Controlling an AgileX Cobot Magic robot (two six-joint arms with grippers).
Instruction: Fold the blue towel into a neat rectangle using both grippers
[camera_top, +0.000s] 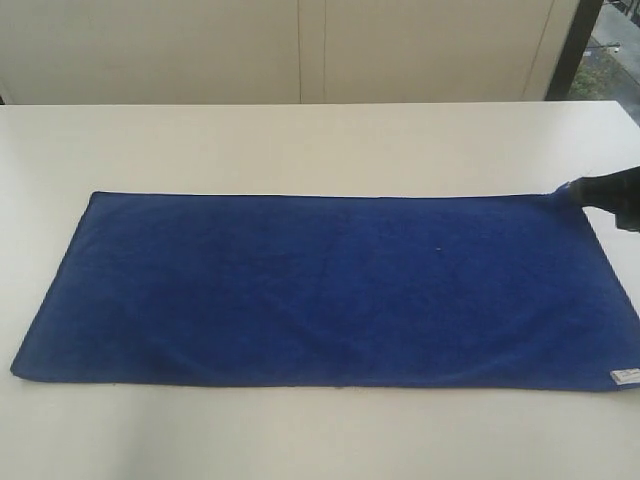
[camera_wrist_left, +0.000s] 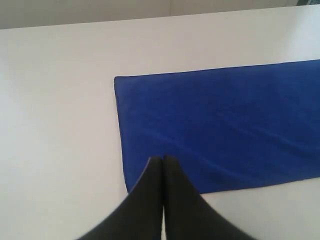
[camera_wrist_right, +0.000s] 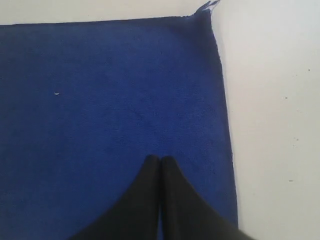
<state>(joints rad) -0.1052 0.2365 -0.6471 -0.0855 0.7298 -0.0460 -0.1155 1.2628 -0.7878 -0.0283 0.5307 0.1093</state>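
The blue towel (camera_top: 320, 290) lies spread flat and long across the white table (camera_top: 300, 140). A small white tag (camera_top: 624, 376) sits at its near right corner, and a frayed thread (camera_wrist_right: 207, 6) sticks out at a corner in the right wrist view. My right gripper (camera_top: 582, 190) enters from the right by the towel's far right corner; its jaws (camera_wrist_right: 160, 160) are shut, hovering over the cloth (camera_wrist_right: 110, 100) with nothing held. My left gripper (camera_wrist_left: 163, 159) is shut too, above the towel's (camera_wrist_left: 225, 125) left end, and is out of the exterior view.
A pale wall with panel seams (camera_top: 310, 50) stands behind the table's far edge. A dark window frame (camera_top: 575, 45) is at the back right. A tiny white speck (camera_top: 438, 249) lies on the towel.
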